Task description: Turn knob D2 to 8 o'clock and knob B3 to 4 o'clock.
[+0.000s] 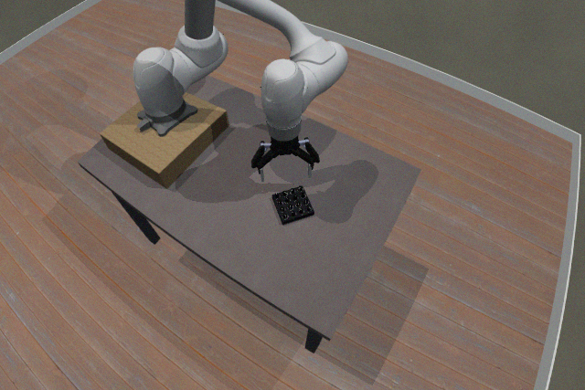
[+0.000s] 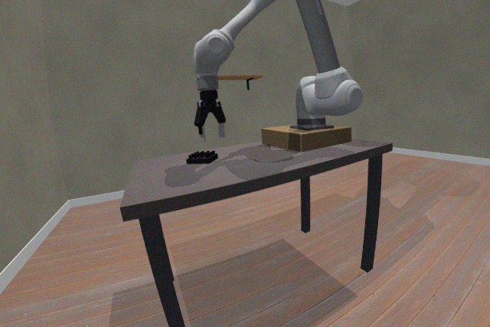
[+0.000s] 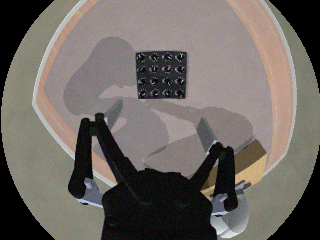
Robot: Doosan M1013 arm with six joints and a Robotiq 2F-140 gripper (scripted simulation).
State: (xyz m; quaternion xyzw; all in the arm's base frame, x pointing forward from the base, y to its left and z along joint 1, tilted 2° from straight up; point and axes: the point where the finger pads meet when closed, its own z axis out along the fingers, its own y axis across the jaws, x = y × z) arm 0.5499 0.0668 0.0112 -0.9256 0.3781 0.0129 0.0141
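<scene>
The knob box (image 1: 292, 205) stands flat on the tabletop (image 1: 264, 253), roughly in the middle of it and well apart from the wooden block (image 1: 164, 140) that carries the arm's foot. In the wrist view it shows as a small dark square with a four-by-four grid of knobs (image 3: 162, 75), too small for any white line, printed name or socket side to be read.

The end effector (image 2: 209, 133) hangs above the knob box, clearly off it and a little toward the wooden block's side, pointing straight down. Its fingers (image 1: 309, 169) are spread as wide as they go and there is nothing between them. In the side view there is a plain gap of air between the fingertips and the tops of the knobs.

As a judgement, the task appears to be at its very start. Nothing touches the knob box, and no knob is gripped. Whether D2 or B3 already points at its target hour cannot be told at this size, so both turns must be counted as still to do.

What is left: bringing the end effector over the first chosen knob, lowering onto it, closing, turning to the mark, releasing, then the same for the second knob, all without nudging neighbouring knobs or shifting the knob box.
</scene>
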